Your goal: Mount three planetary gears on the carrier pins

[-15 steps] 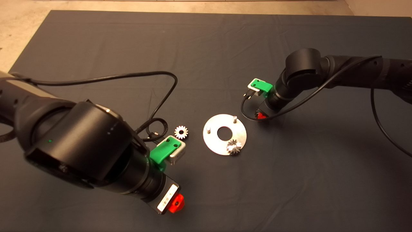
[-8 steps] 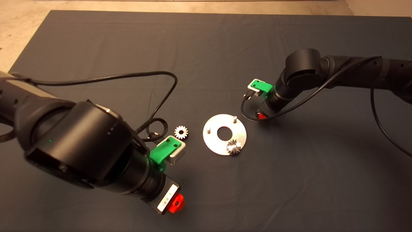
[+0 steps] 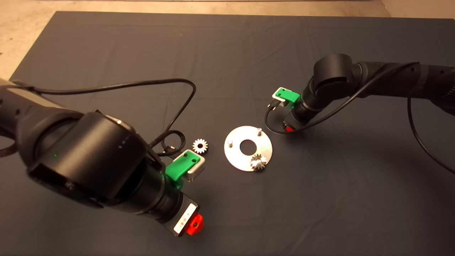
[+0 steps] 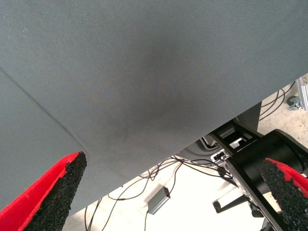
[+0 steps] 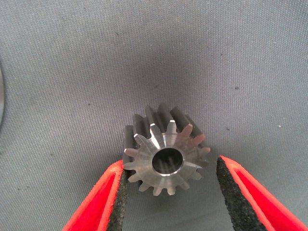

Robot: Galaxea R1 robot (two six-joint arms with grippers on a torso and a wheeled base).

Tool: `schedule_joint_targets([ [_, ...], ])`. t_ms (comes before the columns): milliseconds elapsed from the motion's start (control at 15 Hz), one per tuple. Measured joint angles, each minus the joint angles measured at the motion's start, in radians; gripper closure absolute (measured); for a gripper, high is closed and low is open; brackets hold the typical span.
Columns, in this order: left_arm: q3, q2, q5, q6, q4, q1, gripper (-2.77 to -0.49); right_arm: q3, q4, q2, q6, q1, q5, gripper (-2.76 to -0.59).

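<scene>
On the dark-matted worktop (image 3: 227, 57), a gear (image 5: 166, 156) is straddled by the right gripper (image 5: 171, 192), parted, beside the disc (image 3: 236, 156); hard, slick steel, best pinched across its teeth; left gripper (image 4: 173, 192) idles agape.

Shiny metal gear (image 5: 166, 154), matt cloth mat (image 3: 227, 53)

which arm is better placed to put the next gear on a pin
Right. Its gripper already straddles a gear, fingers open, beside the disc. The left gripper hangs well above the mat, away from the loose gear.
</scene>
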Motion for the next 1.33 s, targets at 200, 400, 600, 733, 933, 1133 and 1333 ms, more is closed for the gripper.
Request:
schedule_joint_targets([
  [200,0.0,0.0,0.0,0.0,0.0,0.0,-2.64,0.006,0.0,0.0,0.0,0.0,0.0,-1.15],
  [400,0.0,0.0,0.0,0.0,0.0,0.0,-2.64,0.009,0.0,0.0,0.0,0.0,-0.001,-1.1],
  [600,0.0,0.0,0.0,0.0,-0.001,0.0,-2.64,0.009,0.001,0.0,0.0,0.0,-0.002,-1.04],
  [733,0.0,0.0,0.0,0.0,-0.001,0.0,-2.64,0.01,0.001,0.0,0.0,0.0,-0.002,-1.01],
  [933,0.0,0.0,0.0,0.0,-0.001,0.0,-2.64,0.014,0.001,0.0,0.0,0.0,-0.003,-0.99],
  [1133,0.0,0.0,0.0,0.0,-0.002,0.0,-2.64,0.02,0.001,0.0,0.001,0.0,-0.005,-0.93],
  [1333,0.0,0.0,0.0,0.0,-0.003,0.0,-2.64,0.02,0.004,0.0,0.002,0.0,-0.005,-0.92],
])
